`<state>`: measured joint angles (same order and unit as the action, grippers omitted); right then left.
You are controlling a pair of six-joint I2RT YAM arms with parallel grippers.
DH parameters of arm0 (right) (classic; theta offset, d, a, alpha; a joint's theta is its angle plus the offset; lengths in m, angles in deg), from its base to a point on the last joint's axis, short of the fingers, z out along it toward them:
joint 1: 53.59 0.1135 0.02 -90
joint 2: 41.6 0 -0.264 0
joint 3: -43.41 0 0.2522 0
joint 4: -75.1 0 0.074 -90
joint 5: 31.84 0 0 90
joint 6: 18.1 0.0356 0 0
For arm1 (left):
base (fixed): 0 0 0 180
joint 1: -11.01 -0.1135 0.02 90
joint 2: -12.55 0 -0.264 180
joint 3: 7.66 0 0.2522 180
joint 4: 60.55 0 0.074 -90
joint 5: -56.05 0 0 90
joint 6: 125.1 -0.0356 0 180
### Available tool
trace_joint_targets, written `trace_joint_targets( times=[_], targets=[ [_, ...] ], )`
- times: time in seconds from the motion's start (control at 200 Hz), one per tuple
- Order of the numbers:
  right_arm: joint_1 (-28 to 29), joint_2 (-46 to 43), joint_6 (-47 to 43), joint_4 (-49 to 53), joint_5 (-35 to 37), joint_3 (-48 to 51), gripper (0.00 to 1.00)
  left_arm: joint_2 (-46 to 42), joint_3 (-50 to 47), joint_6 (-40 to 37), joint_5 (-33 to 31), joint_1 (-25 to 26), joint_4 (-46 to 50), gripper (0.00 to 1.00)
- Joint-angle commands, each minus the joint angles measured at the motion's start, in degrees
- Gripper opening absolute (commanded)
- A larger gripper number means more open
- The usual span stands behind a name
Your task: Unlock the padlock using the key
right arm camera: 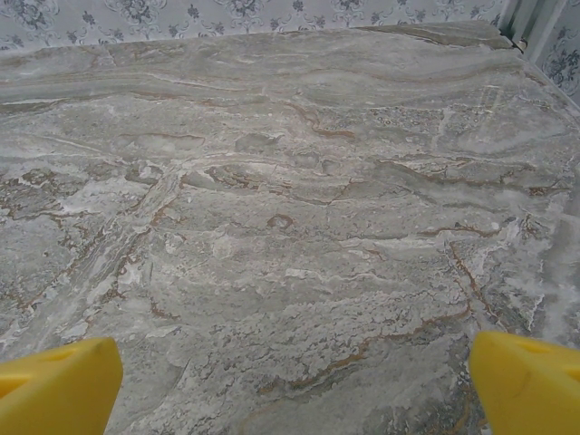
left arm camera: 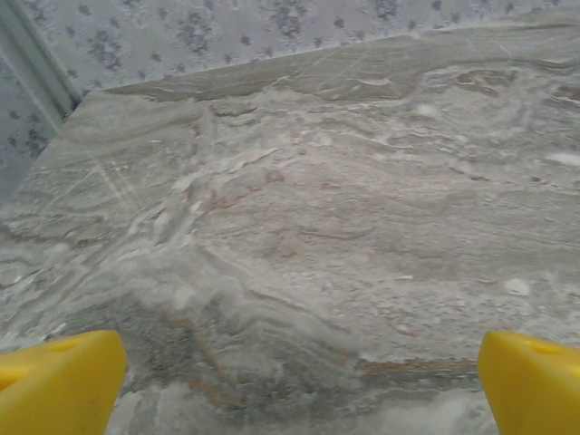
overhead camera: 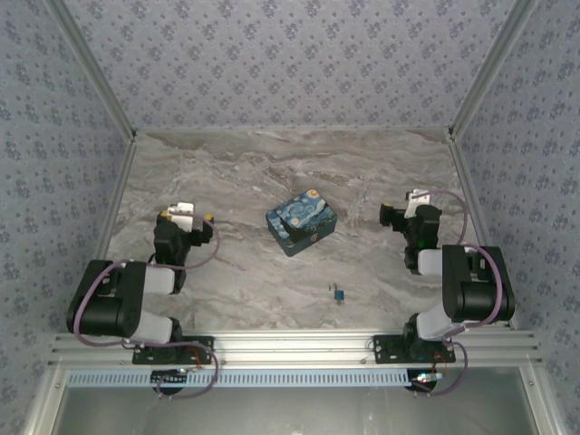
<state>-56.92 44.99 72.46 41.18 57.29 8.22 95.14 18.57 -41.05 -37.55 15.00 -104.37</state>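
The tiny teal-blue padlock with a metallic shackle [overhead camera: 338, 294] is seen on the grey marbled table [overhead camera: 227, 163], near its front edge and apart from the blue-and-yellow swirl-painted box [overhead camera: 302, 222]. It is too small for any key to be made out. The left gripper [left arm camera: 299, 385] and right gripper [right arm camera: 294, 385] are spread wide over bare marble, their yellow fingertips [left arm camera: 59, 381] cut off by the frame.

The scene was lit evenly and softly. Only faint shadows were cast on the marble table [overhead camera: 227, 272]. The top view was rendered grainy, and the padlock [overhead camera: 338, 294] was barely resolved. In both wrist views the yellow fingertips [left arm camera: 54, 385] [right arm camera: 530, 385] were blurred at the frame's bottom corners, while the tabletop beyond was kept sharper.
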Motion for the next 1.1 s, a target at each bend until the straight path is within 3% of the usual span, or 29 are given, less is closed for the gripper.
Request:
trace_joint_targets(
  times=[0.0,0.145,0.225,0.29,1.094],
  targets=[
    [0.15,0.49,-0.70,1.10,0.93,-0.51,1.00,4.67,0.16,2.67,4.05,-2.07,-8.74,1.00],
    [0.14,0.48,-0.71,1.10,0.86,-0.61,1.00,4.74,4.40,3.67,4.84,-3.09,-1.09,0.99],
    [0.11,0.50,-0.73,1.19,0.86,-0.57,1.00,5.01,10.76,5.57,4.85,-4.64,10.71,1.00],
    [0.16,0.53,-0.73,1.34,0.96,-0.65,1.00,5.13,10.80,8.54,5.81,-7.14,10.55,0.99],
    [1.37,0.60,-1.85,2.24,2.16,-1.17,1.00,5.26,11.00,8.09,4.72,-6.56,10.65,0.99]
  ],
)
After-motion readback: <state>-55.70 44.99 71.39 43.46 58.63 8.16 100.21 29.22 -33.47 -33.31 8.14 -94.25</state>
